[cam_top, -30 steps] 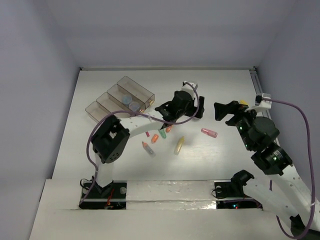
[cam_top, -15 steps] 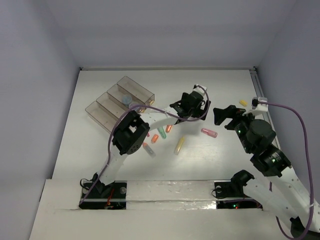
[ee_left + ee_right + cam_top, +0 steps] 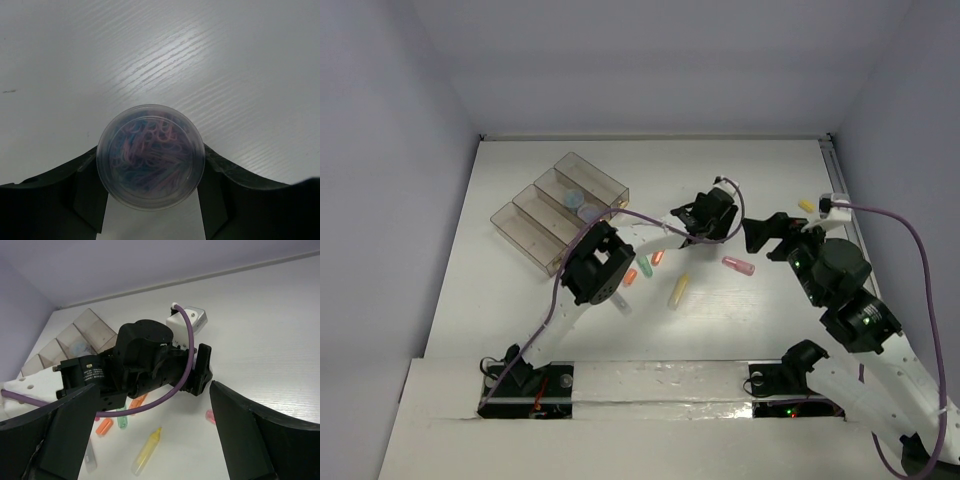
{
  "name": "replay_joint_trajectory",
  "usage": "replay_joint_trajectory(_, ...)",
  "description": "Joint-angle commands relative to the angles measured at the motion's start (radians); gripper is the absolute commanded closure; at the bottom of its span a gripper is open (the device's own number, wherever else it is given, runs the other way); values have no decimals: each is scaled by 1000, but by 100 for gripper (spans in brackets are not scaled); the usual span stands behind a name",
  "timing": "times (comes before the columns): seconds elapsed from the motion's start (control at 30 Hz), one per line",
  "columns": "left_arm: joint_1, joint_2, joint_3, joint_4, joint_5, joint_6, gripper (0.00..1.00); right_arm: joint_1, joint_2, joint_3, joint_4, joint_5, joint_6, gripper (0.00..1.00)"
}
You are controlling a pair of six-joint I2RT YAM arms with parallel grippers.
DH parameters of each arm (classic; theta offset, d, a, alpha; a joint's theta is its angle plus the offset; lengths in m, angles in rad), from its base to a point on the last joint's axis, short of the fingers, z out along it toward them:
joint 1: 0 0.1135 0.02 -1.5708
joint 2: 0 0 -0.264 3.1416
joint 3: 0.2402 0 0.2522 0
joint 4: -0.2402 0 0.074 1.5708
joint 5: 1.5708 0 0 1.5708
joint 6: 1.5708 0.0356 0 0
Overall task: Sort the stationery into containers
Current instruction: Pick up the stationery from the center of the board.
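A round clear roll (image 3: 150, 156) full of coloured clips sits on the table between the fingers of my left gripper (image 3: 150, 150), which press on both its sides. From above, the left gripper (image 3: 718, 222) is at mid-table and covers the roll. My right gripper (image 3: 765, 232) hangs open just to its right, nothing between its fingers (image 3: 245, 435). Loose sticks lie in front: yellow (image 3: 678, 291), pink (image 3: 737, 265), green (image 3: 644, 267), orange (image 3: 630, 276). The containers (image 3: 535, 228) stand at the back left with two round rolls (image 3: 588, 212) in one compartment.
A small yellow stick (image 3: 806, 205) lies near the right rail. A pale pen (image 3: 617, 302) rests under the left arm's elbow. The left arm's purple cable (image 3: 150, 402) arcs over the sticks in the right wrist view.
The left gripper has moved down to the table and has closed from wide open onto the round roll. The right gripper has shifted slightly left and stays open.
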Motion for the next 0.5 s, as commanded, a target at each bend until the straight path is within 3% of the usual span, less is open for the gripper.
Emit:
replay_joint_trajectory(0.0, -11, -27, 58, -2, -36, 20, 63, 1, 7, -6, 47, -32, -18, 4)
replay_joint_trajectory(0.07, -22, -50, 56, -7, -44, 26, 78, 1, 12, -6, 49, -41, -19, 4)
replay_joint_trajectory(0.33, -2, -288, 4, 7, -151, 72, 82, 1, 43, -12, 70, -100, -16, 4)
replay_joint_trajectory(0.47, 143, -426, -19, -30, -153, 57, 81, 1, 43, -21, 89, -135, -13, 4)
